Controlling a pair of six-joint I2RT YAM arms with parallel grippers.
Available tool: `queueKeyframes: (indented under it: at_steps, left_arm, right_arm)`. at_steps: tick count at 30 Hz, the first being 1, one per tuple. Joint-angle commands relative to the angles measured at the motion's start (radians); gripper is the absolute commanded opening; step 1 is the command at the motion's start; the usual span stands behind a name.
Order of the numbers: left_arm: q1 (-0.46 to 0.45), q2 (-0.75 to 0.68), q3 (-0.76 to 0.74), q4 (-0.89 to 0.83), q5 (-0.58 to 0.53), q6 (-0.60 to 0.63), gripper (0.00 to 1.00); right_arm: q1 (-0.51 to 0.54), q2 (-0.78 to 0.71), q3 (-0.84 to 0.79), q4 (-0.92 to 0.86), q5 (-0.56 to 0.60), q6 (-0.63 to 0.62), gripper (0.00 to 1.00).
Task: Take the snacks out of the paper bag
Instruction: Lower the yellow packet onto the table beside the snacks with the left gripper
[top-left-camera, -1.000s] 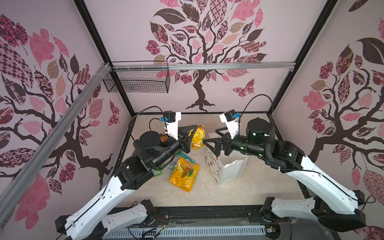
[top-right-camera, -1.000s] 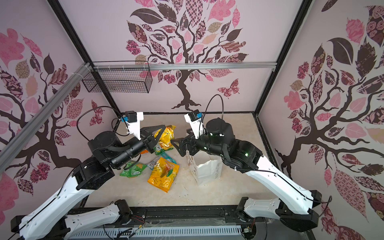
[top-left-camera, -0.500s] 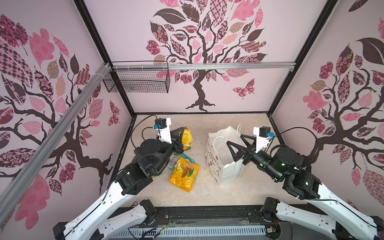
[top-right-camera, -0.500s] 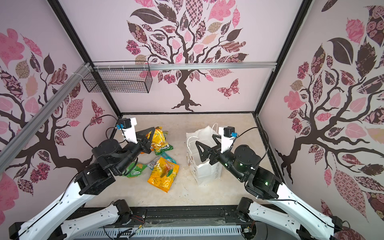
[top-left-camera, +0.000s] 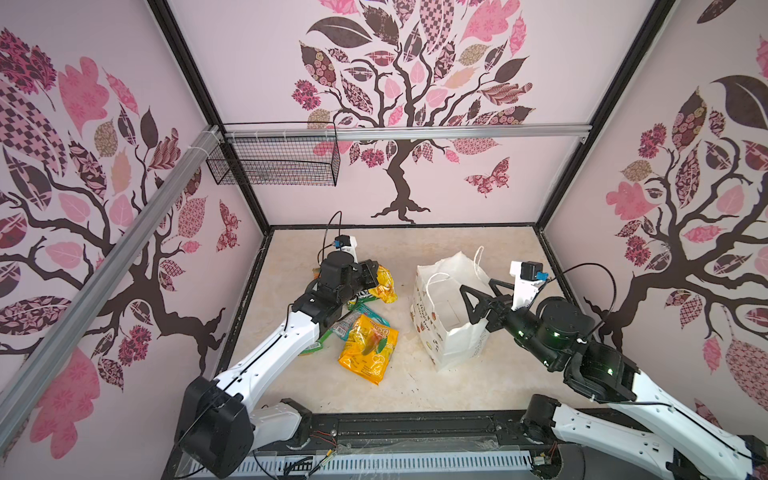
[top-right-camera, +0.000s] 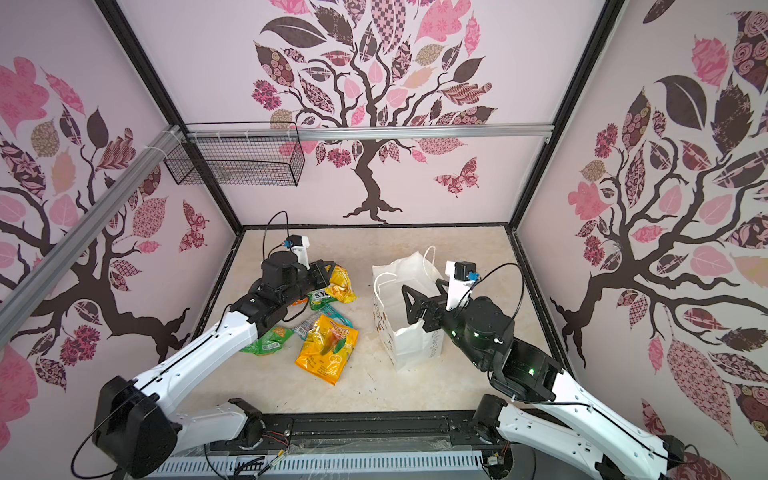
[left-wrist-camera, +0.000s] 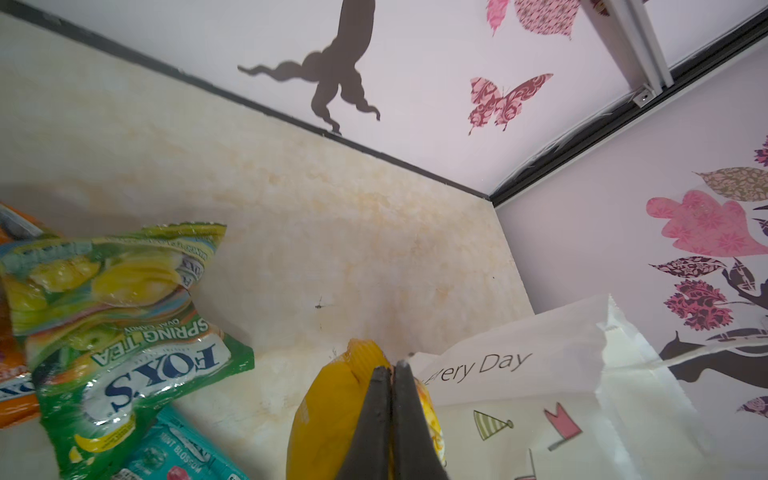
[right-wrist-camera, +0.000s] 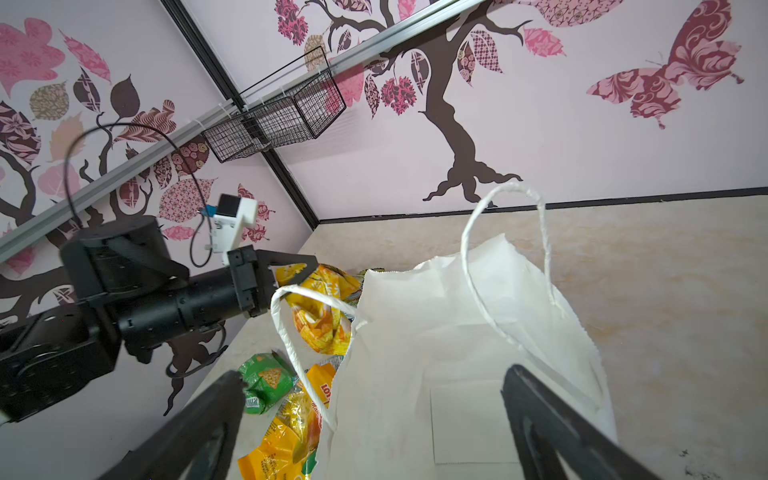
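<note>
One beige marbled tabletop (top-left-camera: 415, 386) carries everything here. Two white-and-black robot arms reach in, the left arm (top-left-camera: 274, 349) and the right arm (top-left-camera: 665, 419). One tall white paper bag (top-left-camera: 457, 349) stands upright right of centre, mouth open, two cord handles up, with grey "Every Day" lettering readable on its side in the left wrist view. One black wire mesh basket (top-left-camera: 274, 162) hangs on the back wall rail, well apart from the action.

Now the snacks: six crinkly plastic packets that I can count, all outside the bag, to its left. The big orange-yellow packet (top-left-camera: 368, 347) lies flat on the table near the bag. The green packet (top-right-camera: 266, 340) sits partly under the left arm. The green-yellow FOX'S packet (left-wrist-camera: 137, 353), the teal packet (left-wrist-camera: 178, 453) and the orange packet (left-wrist-camera: 12, 411) crowd together.

The sixth, the yellow packet (left-wrist-camera: 328, 415), is pinched in the left gripper (left-wrist-camera: 392, 366), jaws squeezed tight on it, just beside the bag. The right gripper (top-left-camera: 477, 291) hovers over the bag's mouth, jaws spread wide, holding nothing. Whether a finger brushes the paper, I cannot tell.
</note>
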Motion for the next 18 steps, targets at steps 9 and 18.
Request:
queueKeyframes:
  at_steps: [9, 18]
  left_arm:
    - [0.045, 0.22, -0.099, 0.303, 0.226, -0.096, 0.0]
    - [0.046, 0.322, -0.103, 0.299, 0.199, -0.045, 0.0]
  right_arm:
    - [0.004, -0.024, -0.02, -0.014, 0.033, 0.01, 0.99]
    - [0.004, -0.034, -0.022, -0.016, 0.052, -0.002, 1.0]
